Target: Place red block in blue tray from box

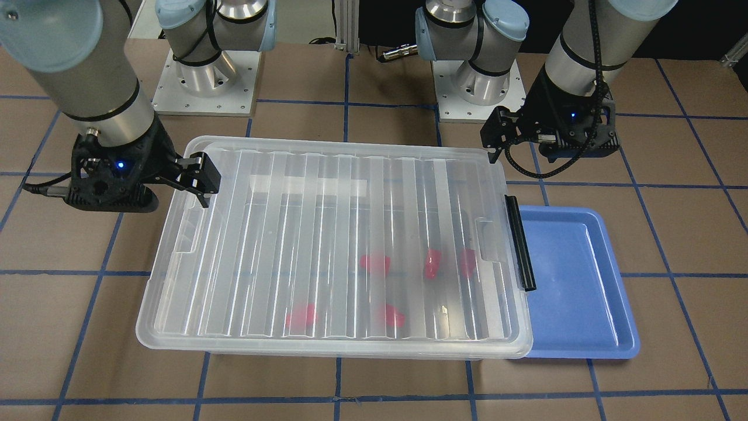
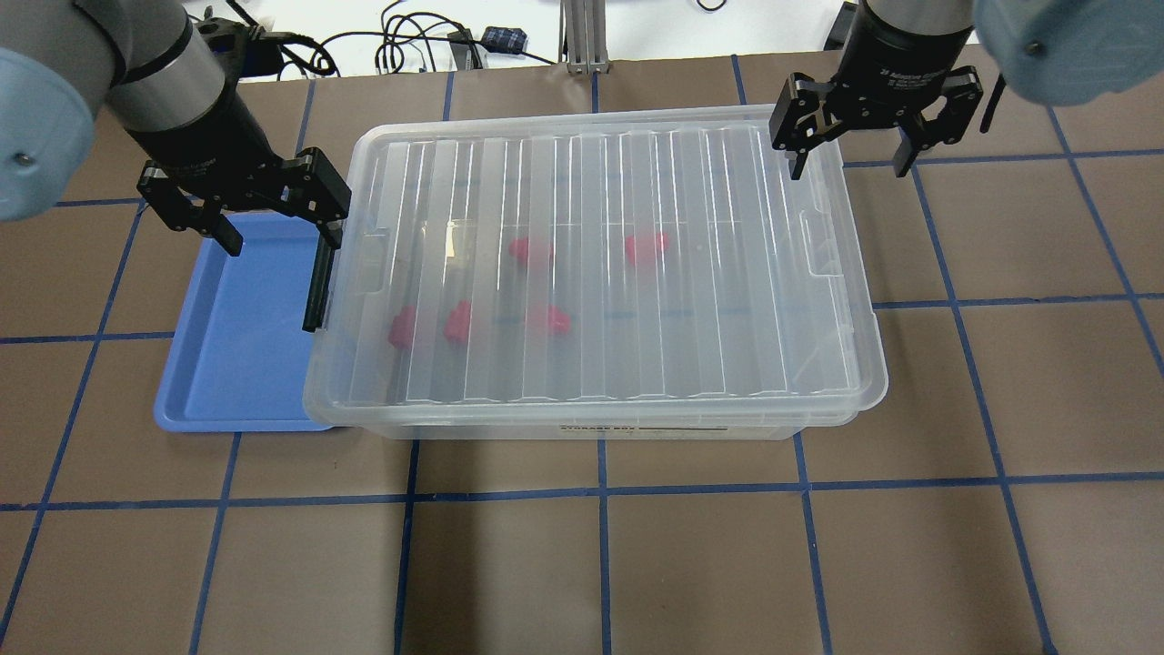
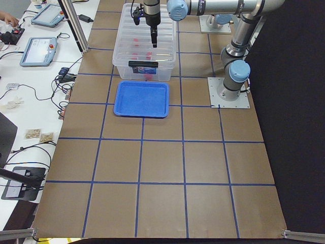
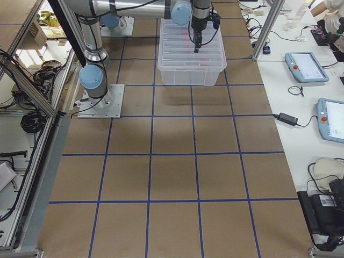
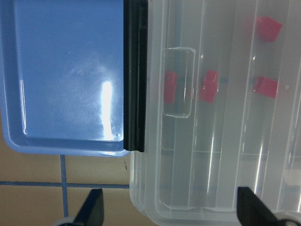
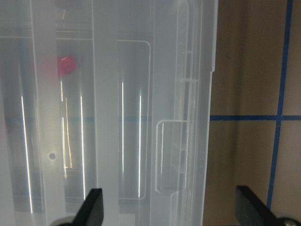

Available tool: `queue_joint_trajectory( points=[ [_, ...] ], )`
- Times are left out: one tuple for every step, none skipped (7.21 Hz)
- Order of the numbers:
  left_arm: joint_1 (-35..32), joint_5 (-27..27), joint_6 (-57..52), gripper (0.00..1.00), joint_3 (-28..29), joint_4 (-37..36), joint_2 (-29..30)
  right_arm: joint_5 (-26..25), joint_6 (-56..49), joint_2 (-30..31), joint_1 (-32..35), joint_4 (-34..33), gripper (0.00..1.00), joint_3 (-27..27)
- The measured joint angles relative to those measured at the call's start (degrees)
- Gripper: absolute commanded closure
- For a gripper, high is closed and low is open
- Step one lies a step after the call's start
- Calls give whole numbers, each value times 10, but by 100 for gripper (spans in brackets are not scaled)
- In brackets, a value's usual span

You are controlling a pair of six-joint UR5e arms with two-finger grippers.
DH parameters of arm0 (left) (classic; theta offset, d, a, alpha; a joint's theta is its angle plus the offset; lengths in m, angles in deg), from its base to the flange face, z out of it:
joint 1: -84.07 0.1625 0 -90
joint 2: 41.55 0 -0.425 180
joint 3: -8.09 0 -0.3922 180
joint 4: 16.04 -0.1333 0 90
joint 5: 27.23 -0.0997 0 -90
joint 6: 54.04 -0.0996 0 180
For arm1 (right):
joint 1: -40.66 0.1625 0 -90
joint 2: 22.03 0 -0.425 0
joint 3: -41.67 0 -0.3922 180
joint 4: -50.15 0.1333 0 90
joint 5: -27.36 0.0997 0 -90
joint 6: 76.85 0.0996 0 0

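Note:
The box (image 2: 864, 364) is a clear bin with its ribbed lid (image 2: 727, 273) on and a black clip handle (image 2: 318, 282) at its left end. Several red blocks, such as one (image 2: 530, 252) and another (image 2: 402, 327), show blurred through the lid. The blue tray (image 2: 227, 346) lies empty against the box's left end. My left gripper (image 2: 277, 238) is open and empty above the tray's far end and the clip; in the left wrist view (image 5: 171, 212) its fingers straddle the box's edge. My right gripper (image 2: 848, 168) is open and empty above the box's far right corner.
The brown table has blue grid lines. Both arm bases (image 1: 204, 76) stand on plates behind the box. Cables and an aluminium post (image 2: 582, 36) lie at the table's far edge. Side benches hold tablets (image 4: 306, 64) and wires.

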Motion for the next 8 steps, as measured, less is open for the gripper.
queue_joint_trajectory(
  points=[
    [0, 0, -1, 0, 0, 0, 1, 0, -28, -14, -12, -15, 0, -7],
    [0, -1, -3, 0, 0, -1, 1, 0, -43, -24, -25, -37, 0, -13],
    [1, -2, -6, 0, 1, -3, 1, -1, -53, -29, -34, -52, 0, -26],
    [1, -1, -7, 0, 1, -7, 1, -2, -59, -31, -42, -69, 0, -47],
    [1, 4, -6, 0, 2, -15, 2, -3, -62, -29, -50, -96, 0, -73],
    [0, 15, -4, 0, 3, -29, 4, -3, -64, -27, -56, -123, 0, -99],
    [-1, 23, -6, 0, -1, -38, 9, -3, -65, -25, -60, -144, 0, -119],
    [-1, 25, -7, 0, -4, -41, 11, -4, -66, -24, -61, -157, 0, -129]
  ],
)
